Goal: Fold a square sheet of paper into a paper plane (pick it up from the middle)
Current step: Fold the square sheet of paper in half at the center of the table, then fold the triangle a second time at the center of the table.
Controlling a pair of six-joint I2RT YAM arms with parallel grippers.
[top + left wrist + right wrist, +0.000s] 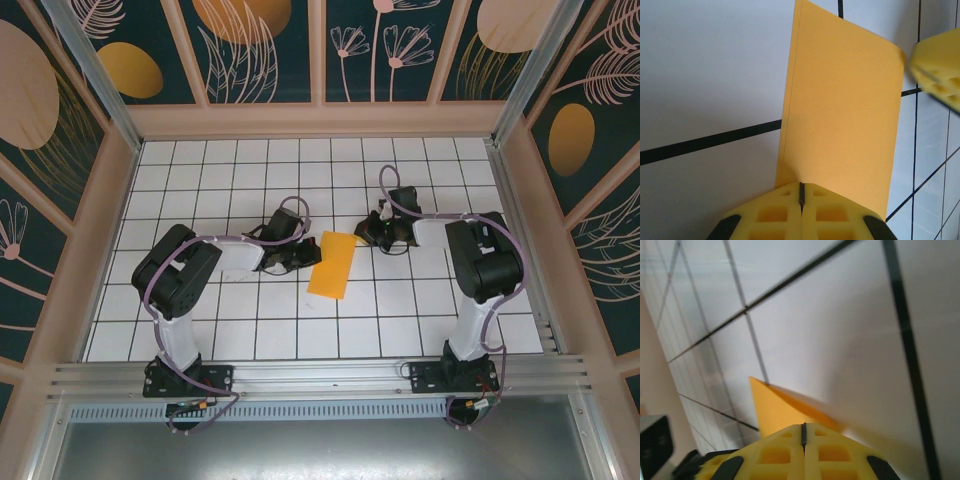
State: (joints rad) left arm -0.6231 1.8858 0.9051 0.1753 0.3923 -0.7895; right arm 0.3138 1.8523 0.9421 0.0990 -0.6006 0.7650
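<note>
From above, the square sheet of paper lies near the middle of the desk, looking like a narrow rectangle rather than a full square. Its long axis runs from the near edge toward the far edge, with the far end leaning a little right. The left gripper sits just beside the sheet's left long side, and the right gripper is at its far right corner, so the paper lies between the two and both are about equally close. On the left wrist camera, the left gripper has its yellow fingers pressed together with only a thin seam between them. The paper stretches straight away from the tips, its near edge slipping under them. Whether that edge is actually nipped or only pressed to the desk cannot be told from here. The right gripper pokes in at the upper right, touching or nearly touching the sheet's far corner. On the right wrist camera, blurred, the right gripper is also pressed together, and a pointed corner of the paper juts out just ahead and left of its tips. The judgement: the next fold turns on that long axis, since each gripper works one long side in the sheet's far half.
</note>
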